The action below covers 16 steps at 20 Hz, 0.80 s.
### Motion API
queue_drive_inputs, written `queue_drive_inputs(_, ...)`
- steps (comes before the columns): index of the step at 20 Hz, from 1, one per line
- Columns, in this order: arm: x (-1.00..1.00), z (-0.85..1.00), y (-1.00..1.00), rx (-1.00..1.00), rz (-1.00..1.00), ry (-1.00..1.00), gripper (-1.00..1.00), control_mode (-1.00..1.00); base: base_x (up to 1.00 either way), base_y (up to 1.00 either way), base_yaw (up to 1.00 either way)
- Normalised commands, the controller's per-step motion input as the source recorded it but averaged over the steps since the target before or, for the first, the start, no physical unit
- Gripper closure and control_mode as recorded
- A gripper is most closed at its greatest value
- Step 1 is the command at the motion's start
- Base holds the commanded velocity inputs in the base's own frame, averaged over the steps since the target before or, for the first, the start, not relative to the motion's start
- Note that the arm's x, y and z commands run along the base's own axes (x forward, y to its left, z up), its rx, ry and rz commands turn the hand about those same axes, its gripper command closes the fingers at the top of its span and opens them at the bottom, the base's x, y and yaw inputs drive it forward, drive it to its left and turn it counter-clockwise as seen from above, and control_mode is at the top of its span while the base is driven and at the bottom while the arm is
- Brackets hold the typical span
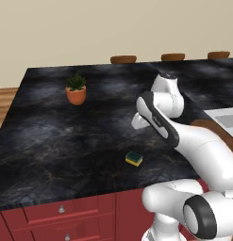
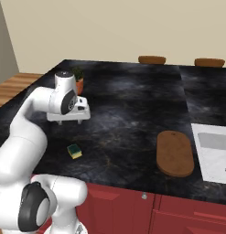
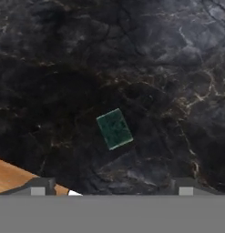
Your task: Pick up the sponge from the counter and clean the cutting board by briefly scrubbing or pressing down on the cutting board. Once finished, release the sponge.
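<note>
gripper (image 2: pixel 69 122) hanging above the sponge (image 2: pixel 74 151), nothing held

i see my fingers spread wide apart, high over the counter (image 1: pixel 52 136). the sponge (image 3: pixel 114 129) lies flat, green side up, near the front edge, untouched. the cutting board (image 2: pixel 174 153) sits well apart to the right, beside the sink (image 2: pixel 215 151). a potted plant (image 1: pixel 76 89) stands farther back.

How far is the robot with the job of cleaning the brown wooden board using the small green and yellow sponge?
Nothing looks done yet. The small green-topped yellow sponge lies alone on the black marble-like counter, untouched. In hand: the two-finger gripper hangs above the sponge, apart from it, with its dark fingertips spread wide. Left: grasp the sponge, carry it to the flat brown wooden cutting board, press or scrub, then release.
</note>
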Motion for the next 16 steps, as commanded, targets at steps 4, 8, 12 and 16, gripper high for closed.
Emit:
queue_drive_inputs(4, 0.36, -0.63, 0.34, -0.04, 0.25, 0.02, -1.0, -1.0, 0.0, 0.0, 0.0)
queue_drive_inputs(8, 0.28, -0.48, 0.2, -0.07, 0.17, 0.08, -1.0, -1.0, 0.0, 0.0, 0.0)
queue_drive_inputs(12, 0.21, -0.48, 0.07, -0.1, 0.13, 0.14, -1.0, -1.0, 0.0, 0.0, 0.0)
queue_drive_inputs(16, 0.23, -0.53, 0.0, -0.05, 0.12, 0.07, -1.0, -1.0, 0.0, 0.0, 0.0)
